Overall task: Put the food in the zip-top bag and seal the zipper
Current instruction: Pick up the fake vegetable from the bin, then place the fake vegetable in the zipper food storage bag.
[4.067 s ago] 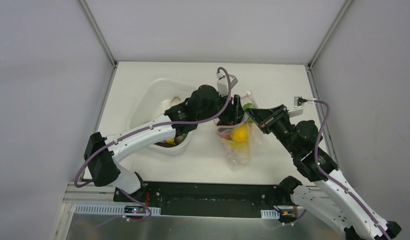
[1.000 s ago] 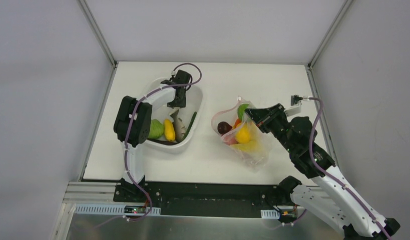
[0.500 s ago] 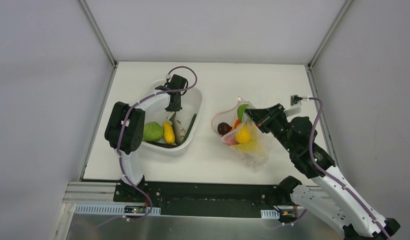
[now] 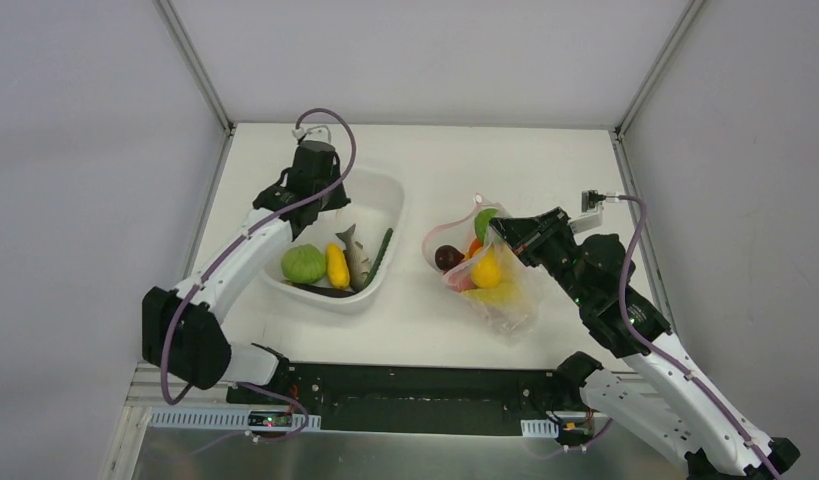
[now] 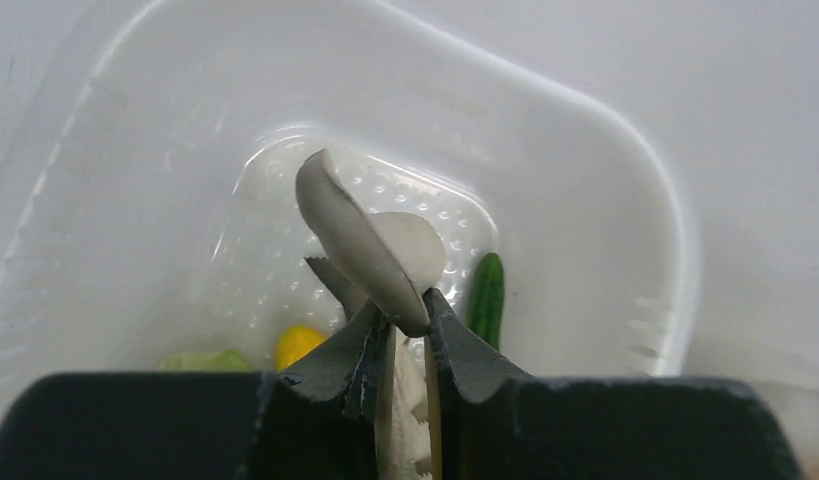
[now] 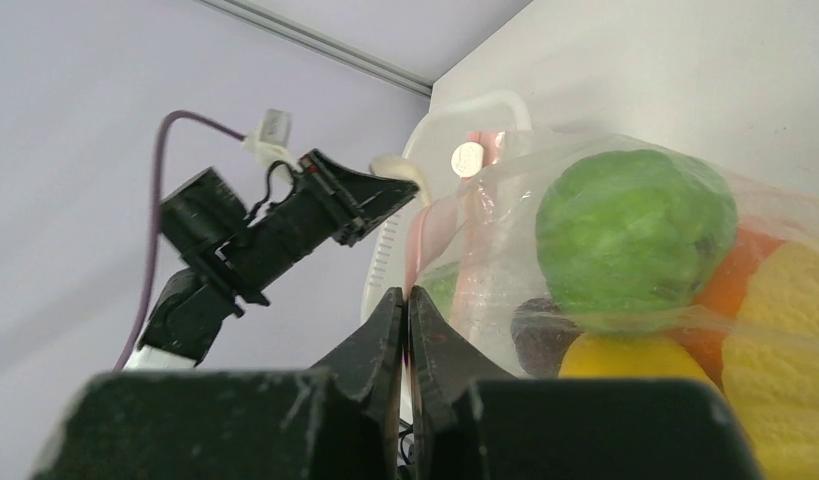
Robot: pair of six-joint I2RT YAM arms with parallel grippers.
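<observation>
**Q:** How are the two grippers shown?

**A:** The left gripper (image 5: 405,312) is seen closed on a pale cream piece (image 5: 370,235) of food, which is held over the far left part of the white tub (image 4: 393,200). The right gripper (image 4: 501,231) is seen pinched shut on the rim of the zip-top bag (image 4: 507,302), at the right side of its mouth.

**Q:** Where is the remaining food located?

**A:** In the tub, a green round piece (image 4: 303,263), a yellow piece (image 4: 337,266), a grey fish (image 4: 354,256) and a green pod (image 4: 382,250) are laid side by side. A dark purple piece (image 4: 321,290) is seen along the near wall. Inside the bag, a green fruit (image 6: 635,230), a yellow fruit (image 6: 635,362), an orange piece (image 6: 737,285) and a dark purple fruit (image 6: 543,335) are pressed together.

**Q:** How is the bag arranged?

**A:** It is laid on the worktop (image 4: 545,160) to the right of the tub, apart from it. Its mouth is held open and turned toward the tub. The pink-red zipper (image 4: 426,238) is seen running round that open mouth, unsealed.
</observation>
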